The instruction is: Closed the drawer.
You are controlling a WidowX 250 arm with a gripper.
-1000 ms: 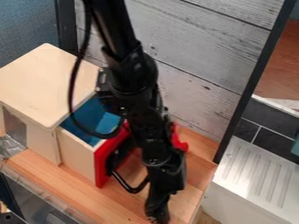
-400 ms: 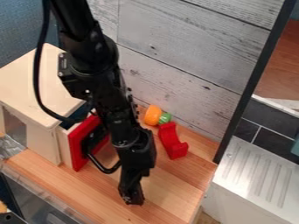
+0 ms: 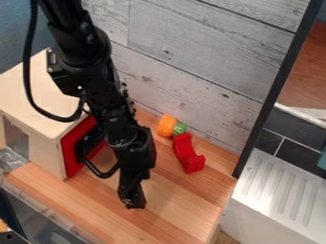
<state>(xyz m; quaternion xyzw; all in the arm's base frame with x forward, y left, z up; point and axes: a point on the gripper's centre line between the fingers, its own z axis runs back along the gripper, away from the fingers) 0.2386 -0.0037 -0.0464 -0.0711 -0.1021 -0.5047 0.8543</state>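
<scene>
The drawer (image 3: 71,151) looks all but fully closed, its red front about flush with the wooden cabinet (image 3: 45,155), so at most a small last push seems left. It sits up and to the left of the jaws in the camera view, apart from their tips over the table (image 3: 175,202); whether they are spread or pressed together, I cannot tell.

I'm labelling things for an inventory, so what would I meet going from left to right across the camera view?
Wooden cabinet, red drawer front, gripper, orange toy piece, curved red block, white ridged panel.
</scene>
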